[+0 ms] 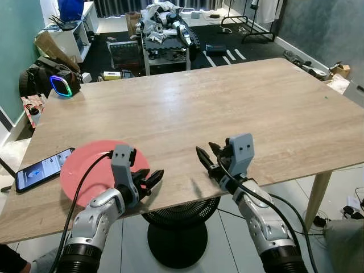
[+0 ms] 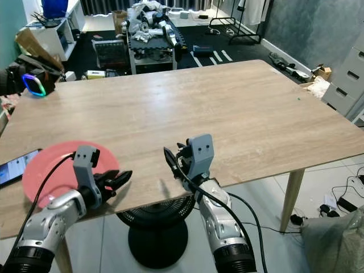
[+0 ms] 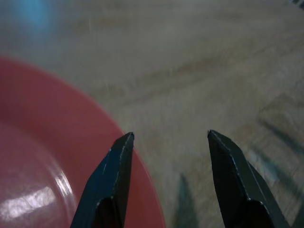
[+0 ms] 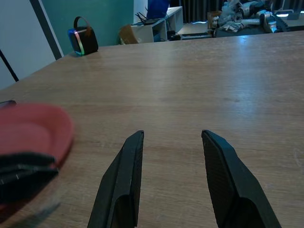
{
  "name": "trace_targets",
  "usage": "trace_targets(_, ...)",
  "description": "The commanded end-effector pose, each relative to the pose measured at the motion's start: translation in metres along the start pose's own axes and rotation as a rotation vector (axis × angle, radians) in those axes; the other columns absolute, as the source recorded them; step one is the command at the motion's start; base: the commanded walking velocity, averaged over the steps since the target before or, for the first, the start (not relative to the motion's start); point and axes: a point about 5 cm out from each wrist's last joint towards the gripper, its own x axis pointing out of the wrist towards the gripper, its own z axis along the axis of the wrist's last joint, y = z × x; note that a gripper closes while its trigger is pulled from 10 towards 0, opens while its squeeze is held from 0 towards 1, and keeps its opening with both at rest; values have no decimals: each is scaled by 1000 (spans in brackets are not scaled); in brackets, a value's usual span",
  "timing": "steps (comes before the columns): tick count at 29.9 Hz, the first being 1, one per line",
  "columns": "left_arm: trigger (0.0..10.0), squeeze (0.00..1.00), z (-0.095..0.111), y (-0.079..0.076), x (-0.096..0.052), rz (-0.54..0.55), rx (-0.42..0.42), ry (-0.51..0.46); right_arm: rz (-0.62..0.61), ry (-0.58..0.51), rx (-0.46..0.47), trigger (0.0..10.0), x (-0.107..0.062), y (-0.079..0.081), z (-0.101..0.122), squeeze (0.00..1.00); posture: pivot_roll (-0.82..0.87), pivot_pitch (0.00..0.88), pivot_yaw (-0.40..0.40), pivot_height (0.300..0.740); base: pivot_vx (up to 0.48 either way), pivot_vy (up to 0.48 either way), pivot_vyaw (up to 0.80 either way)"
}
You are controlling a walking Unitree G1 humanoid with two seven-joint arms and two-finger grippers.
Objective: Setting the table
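Both eye views look forward and down from above the wooden table [image 1: 227, 108]'s near edge, while each wrist view skims low across it, all four sharing the red plate [image 1: 85, 170].

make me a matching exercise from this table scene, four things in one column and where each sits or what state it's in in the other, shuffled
Things:
1. red plate
2. smartphone
3. left gripper
4. right gripper

Places or states:
A. lying at the wooden table's left edge, screen lit
B. open, at the plate's right rim
C. on the table's near left corner area
D. open, over bare wood near the table's front edge

Pairs: 1-C, 2-A, 3-B, 4-D
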Motion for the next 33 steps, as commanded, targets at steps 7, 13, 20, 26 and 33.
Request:
trace_targets(7, 10000, 0, 58, -3, -5, 41, 171, -250, -1, -17, -7, 10000, 2, 1, 5, 0, -22, 0, 103, 740, 0, 0, 0)
trace_targets(13, 10000, 0, 63, 3, -10, 221, 187, -269, -3, -20, -4, 10000, 2, 1, 4, 0, -19, 0, 105, 740, 0, 0, 0)
trace_targets(20, 10000, 0, 57, 20, -12, 405, 157, -234, -4, -19, -6, 10000, 2, 1, 4, 0, -19, 0, 104, 740, 0, 0, 0)
trace_targets(26, 10000, 0, 38, 40, -13, 617, 48, -74, -8, -19, -10, 10000, 2, -1, 5, 0, -20, 0, 105, 740, 0, 0, 0)
trace_targets(33, 10000, 0, 22, 46, -8, 664, -58, 54, -8, -19, -13, 10000, 2, -1, 5, 0, -25, 0, 106, 740, 0, 0, 0)
